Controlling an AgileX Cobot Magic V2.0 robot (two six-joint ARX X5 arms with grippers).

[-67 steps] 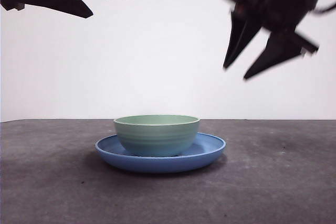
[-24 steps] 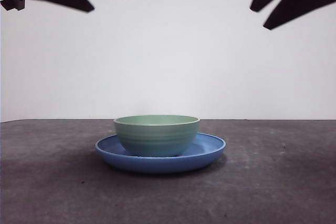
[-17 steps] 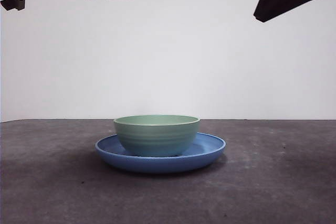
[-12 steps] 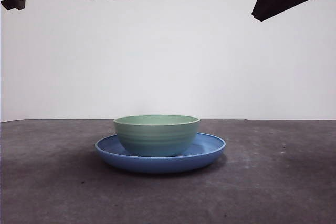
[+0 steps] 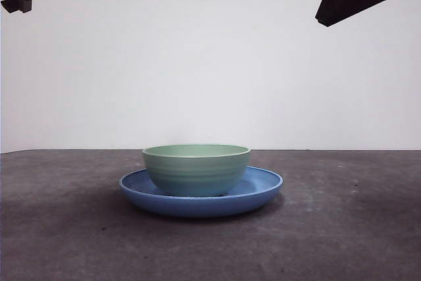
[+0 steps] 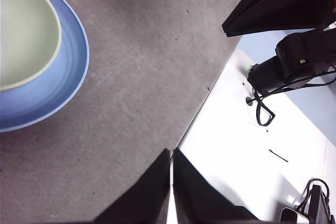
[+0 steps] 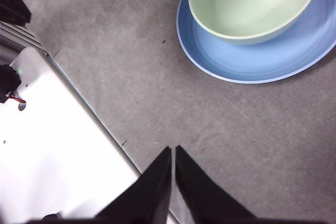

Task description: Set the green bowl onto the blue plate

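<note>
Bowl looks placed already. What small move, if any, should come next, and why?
Probably none beyond holding both arms parked. The green bowl sits upright inside the blue plate, and the left gripper and right gripper are shut, raised and well clear of both.

Left end effector (image 6: 171,182), right end effector (image 7: 173,179): matte black, tapered, wedge-shaped.

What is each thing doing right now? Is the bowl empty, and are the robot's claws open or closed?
Bowl: upright, empty, sitting in the plate.
Plate: flat on the table, holding the bowl.
Left gripper: jaws shut, holding nothing, raised off to the side of the plate.
Right gripper: jaws shut, holding nothing, raised off to the side of the plate.
</note>
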